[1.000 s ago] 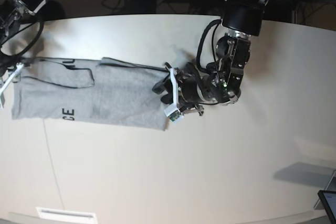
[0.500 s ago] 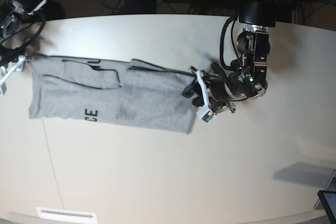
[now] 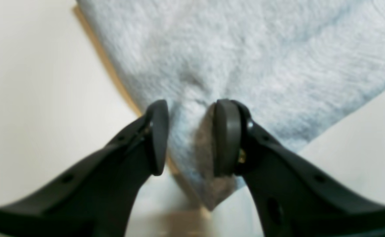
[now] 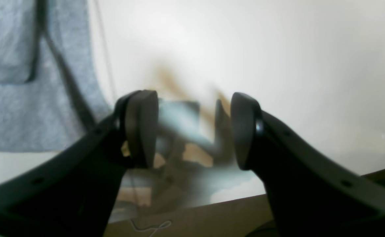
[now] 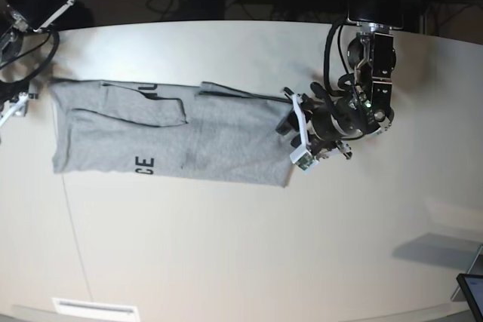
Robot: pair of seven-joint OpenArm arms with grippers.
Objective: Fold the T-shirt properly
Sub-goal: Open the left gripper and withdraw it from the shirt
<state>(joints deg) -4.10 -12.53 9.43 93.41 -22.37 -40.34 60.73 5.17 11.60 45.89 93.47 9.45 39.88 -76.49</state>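
The T-shirt point(image 5: 170, 132) lies in a long band near the table's point(image 5: 226, 254) far-left corner. The left gripper point(image 3: 189, 138) pinches only a thin bit of its hem, so it could slip free. The right gripper point(image 4: 192, 130) is apart and empty. Only the base view shows the lettering.

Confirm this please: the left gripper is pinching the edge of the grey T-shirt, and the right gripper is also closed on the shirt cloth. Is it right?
Only partly. The left gripper does pinch the T-shirt edge. But the right gripper holds nothing: in the right wrist view its jaws stand open over the bare table, with the shirt off to the side.
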